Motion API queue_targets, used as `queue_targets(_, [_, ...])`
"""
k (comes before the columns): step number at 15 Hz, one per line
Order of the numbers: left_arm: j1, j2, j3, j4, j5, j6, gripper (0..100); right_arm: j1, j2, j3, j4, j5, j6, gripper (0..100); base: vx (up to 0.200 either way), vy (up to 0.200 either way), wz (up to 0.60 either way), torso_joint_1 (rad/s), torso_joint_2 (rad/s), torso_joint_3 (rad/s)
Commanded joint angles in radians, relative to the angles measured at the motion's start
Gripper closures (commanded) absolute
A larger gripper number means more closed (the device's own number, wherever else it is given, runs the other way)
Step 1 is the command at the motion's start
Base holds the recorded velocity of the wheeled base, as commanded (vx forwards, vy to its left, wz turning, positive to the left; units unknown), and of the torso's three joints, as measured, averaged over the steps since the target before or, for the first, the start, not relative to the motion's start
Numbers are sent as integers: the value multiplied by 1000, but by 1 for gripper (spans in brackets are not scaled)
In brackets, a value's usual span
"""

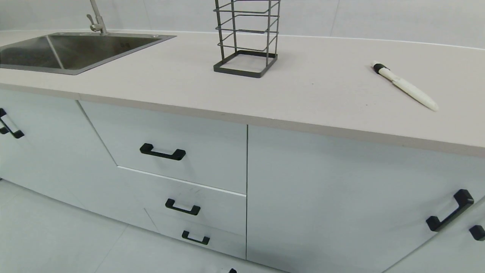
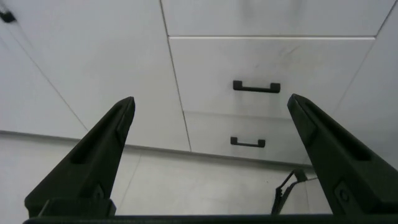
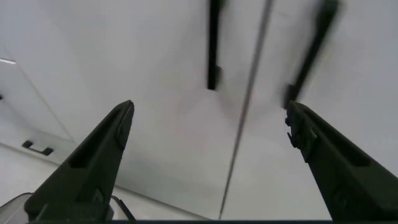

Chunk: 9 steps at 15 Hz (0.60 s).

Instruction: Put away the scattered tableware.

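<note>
So, starting at the left, a steel sink [image 1: 75, 49] is set into the bench [image 1: 303, 94], with a faucet [image 1: 96, 19] mounted at its back edge. Further along, around the middle, a black wire rack [image 1: 246, 38] is stood upright on the bench top. Way over on the right, well apart from the rack, the one bit of tableware is found: a white utensil [image 1: 403, 85] with a black band near its far end, laid flat on the bench at a slant.

Under the bench top, a stack of drawers [image 1: 170, 163] with black handles is fitted, and a wide cabinet door [image 1: 322, 197] is hung just to the right of them.

The left jaws are spread wide apart and pointed at the drawer fronts, so two drawer handles [image 2: 256, 87] are framed between them, with the floor [image 2: 186, 193] and a thin cable [image 2: 283, 193] seen below. The right jaws are spread wide too, faced at cabinet doors, where two dark upright door handles [image 3: 214, 43] are seen blurred either side of a seam.
</note>
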<state>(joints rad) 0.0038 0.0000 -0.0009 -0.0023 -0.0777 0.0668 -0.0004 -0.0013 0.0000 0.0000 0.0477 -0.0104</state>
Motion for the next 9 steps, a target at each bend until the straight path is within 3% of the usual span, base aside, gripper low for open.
queue_targets(1, [-1,0,1,-1,10,-30,0,0,1,0,0,0,0,0,0,0,0,0,0,0])
queue_targets(4, [1,0,1,4,10,-47,0,0,1,0,0,0,0,0,0,0,-600,-1,4,-1])
queue_targets(9, [1,0,1,4,10,-48,0,0,1,0,0,0,-2,0,0,0,0,0,0,0])
